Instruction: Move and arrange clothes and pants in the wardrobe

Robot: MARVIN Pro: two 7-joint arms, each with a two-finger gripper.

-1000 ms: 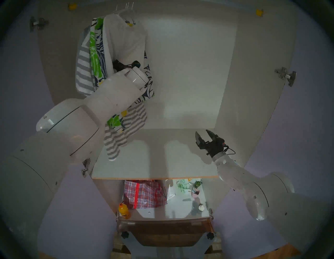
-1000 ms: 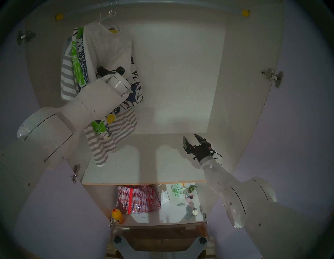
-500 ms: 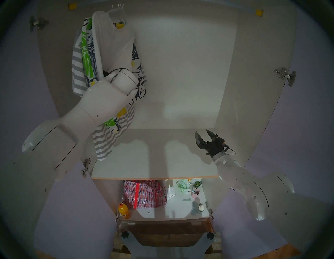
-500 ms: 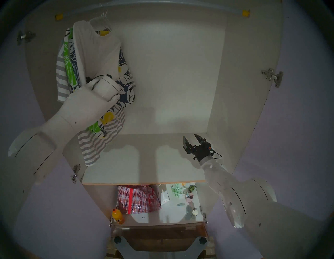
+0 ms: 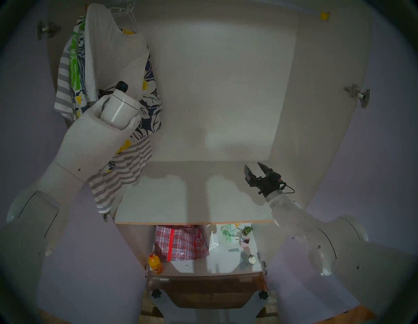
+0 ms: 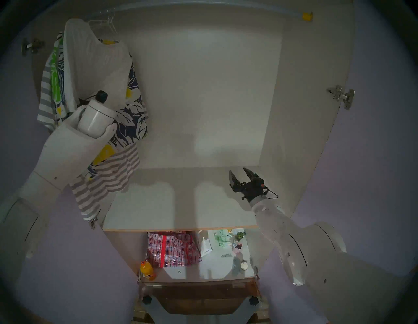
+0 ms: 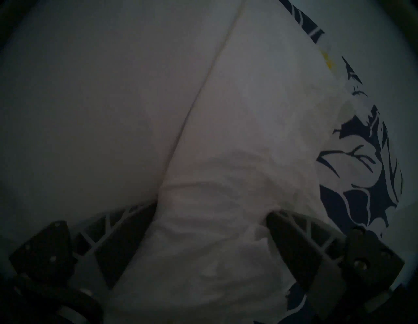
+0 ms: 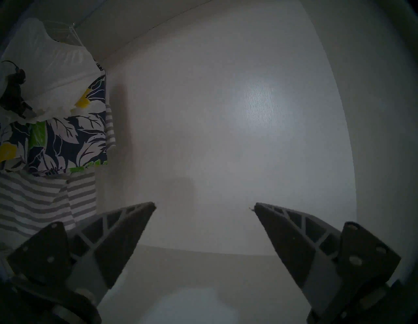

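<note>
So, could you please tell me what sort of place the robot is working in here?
Most likely the inside of a household wardrobe: garments such as a white top hang on wire hangers from a rail with a yellow end cap, and lilac doors on metal hinges stand open.

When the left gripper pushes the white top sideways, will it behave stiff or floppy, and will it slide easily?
Probably floppy: the white top wrinkles and bulges between the left gripper fingers. It likely slides easily, since it hangs from a wire hanger and moves along the rail with the floral shorts. It looks light and thin.
</note>
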